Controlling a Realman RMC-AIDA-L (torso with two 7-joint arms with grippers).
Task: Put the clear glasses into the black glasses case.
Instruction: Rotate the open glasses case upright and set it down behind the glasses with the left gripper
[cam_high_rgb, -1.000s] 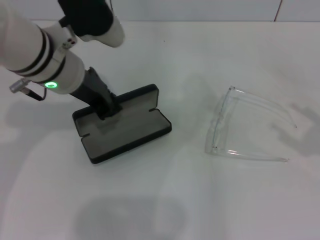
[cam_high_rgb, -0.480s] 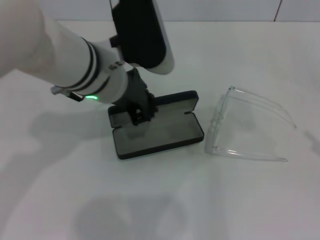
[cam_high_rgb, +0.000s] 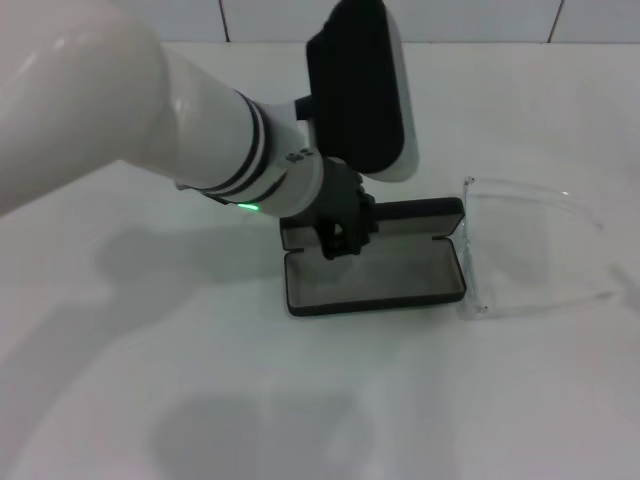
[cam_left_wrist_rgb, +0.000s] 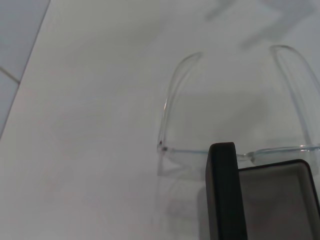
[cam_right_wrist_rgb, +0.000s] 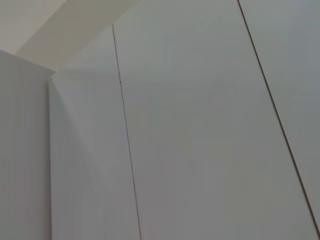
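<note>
The black glasses case (cam_high_rgb: 385, 303) lies open on the white table, grey lining up, its lid (cam_high_rgb: 420, 212) raised at the far side. My left gripper (cam_high_rgb: 340, 238) reaches down from the left and is shut on the black glasses case at the lid's left part. The clear glasses (cam_high_rgb: 530, 250) lie right of the case, their front frame touching its right end and their arms pointing right. The left wrist view shows the case (cam_left_wrist_rgb: 226, 190) close up, with the clear glasses (cam_left_wrist_rgb: 167, 112) just beyond it. My right gripper is out of view.
The white table (cam_high_rgb: 200, 400) carries only the case and the glasses. A tiled wall (cam_high_rgb: 480, 15) runs along its far edge. The right wrist view shows only pale wall panels (cam_right_wrist_rgb: 200, 125).
My left gripper has dragged the open case rightward across the table until its end met the glasses. The glasses have been pushed and turned a little to the right.
</note>
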